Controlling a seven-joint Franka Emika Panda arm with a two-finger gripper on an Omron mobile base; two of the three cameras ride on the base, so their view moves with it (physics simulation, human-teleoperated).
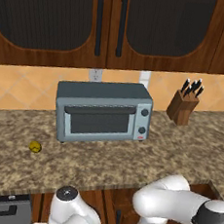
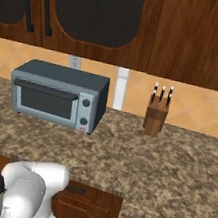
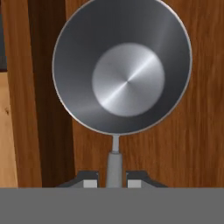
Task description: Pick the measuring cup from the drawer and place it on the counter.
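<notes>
Granite table [image 1: 128,164] runs below dark wall cabinets, and wooden drawer panels lie under its edge. The measuring cup [image 3: 121,65] is seen from above in the hand view, its bowl at twelve o'clock and its thin handle running down to six o'clock, where it passes between the fingers [image 3: 114,181], which stand open around it. The cup lies on wood, presumably the drawer, and has not yet been set on the table.

A slip is the likely risk: so thin a handle held near its end may let the bowl swing or twist when lifted. The table's thick edge may also be struck on the way up. On the table, a toaster oven [image 1: 103,112], a knife block [image 1: 182,107] and a small yellow ball [image 1: 35,147] must be avoided.
</notes>
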